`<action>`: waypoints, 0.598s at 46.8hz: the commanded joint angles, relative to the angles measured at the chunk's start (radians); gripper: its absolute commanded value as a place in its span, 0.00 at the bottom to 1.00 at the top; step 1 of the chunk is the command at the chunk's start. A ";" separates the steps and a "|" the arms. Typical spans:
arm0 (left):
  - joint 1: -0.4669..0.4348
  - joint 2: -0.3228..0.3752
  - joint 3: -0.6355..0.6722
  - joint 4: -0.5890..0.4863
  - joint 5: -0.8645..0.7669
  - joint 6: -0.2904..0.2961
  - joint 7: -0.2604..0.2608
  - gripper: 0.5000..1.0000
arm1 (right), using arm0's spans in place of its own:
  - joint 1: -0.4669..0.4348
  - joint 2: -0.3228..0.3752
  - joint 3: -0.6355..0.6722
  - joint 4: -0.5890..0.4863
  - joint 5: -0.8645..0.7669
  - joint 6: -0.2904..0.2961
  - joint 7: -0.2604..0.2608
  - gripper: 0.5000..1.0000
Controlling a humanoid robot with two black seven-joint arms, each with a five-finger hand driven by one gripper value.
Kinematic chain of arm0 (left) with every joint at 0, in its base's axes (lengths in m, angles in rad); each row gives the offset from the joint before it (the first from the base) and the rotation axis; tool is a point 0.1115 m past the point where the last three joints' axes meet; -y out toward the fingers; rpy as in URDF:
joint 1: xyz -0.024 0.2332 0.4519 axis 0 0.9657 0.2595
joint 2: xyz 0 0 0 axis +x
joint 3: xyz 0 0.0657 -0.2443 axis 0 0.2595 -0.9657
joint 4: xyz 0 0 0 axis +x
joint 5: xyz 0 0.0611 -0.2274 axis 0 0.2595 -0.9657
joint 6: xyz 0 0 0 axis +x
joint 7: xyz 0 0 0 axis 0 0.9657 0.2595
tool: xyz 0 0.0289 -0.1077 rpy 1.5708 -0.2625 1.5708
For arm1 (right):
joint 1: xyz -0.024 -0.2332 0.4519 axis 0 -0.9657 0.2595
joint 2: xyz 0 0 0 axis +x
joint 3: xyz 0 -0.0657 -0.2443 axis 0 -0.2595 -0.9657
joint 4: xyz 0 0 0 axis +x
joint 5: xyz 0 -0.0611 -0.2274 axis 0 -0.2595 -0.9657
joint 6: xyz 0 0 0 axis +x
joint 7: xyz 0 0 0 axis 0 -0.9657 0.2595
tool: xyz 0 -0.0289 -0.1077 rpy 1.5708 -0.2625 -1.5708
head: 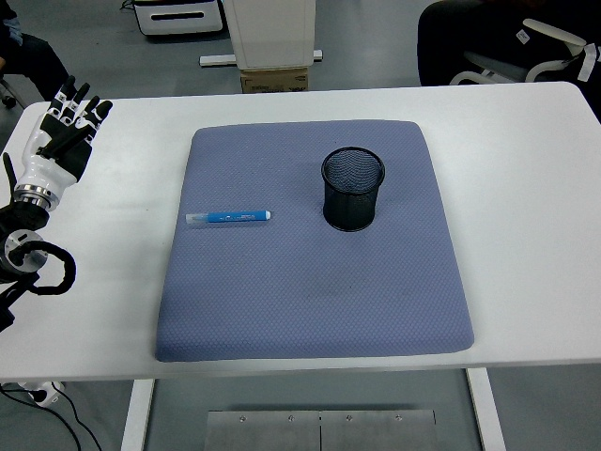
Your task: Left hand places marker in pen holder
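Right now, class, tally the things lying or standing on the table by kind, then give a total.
Mats: 1, grey-blue mat
Markers: 1, blue marker
Pen holders: 1, black mesh holder
Total: 3

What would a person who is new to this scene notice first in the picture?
The big blue-grey mat covering the middle of the white table catches the eye first. On it a black mesh pen holder stands upright, right of centre, and a blue marker lies flat to its left, apart from it. The left hand is at the far left edge, fingers open.
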 commanded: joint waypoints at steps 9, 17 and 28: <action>0.018 0.005 -0.001 0.002 0.020 -0.012 0.002 1.00 | 0.000 0.000 0.000 0.000 0.000 0.000 0.000 1.00; -0.030 0.006 0.003 -0.011 0.098 -0.011 0.007 1.00 | 0.000 0.000 0.000 0.000 0.000 0.000 0.000 1.00; -0.077 0.100 0.026 -0.087 0.106 -0.112 0.007 1.00 | 0.000 0.000 0.000 0.000 0.000 0.000 0.000 1.00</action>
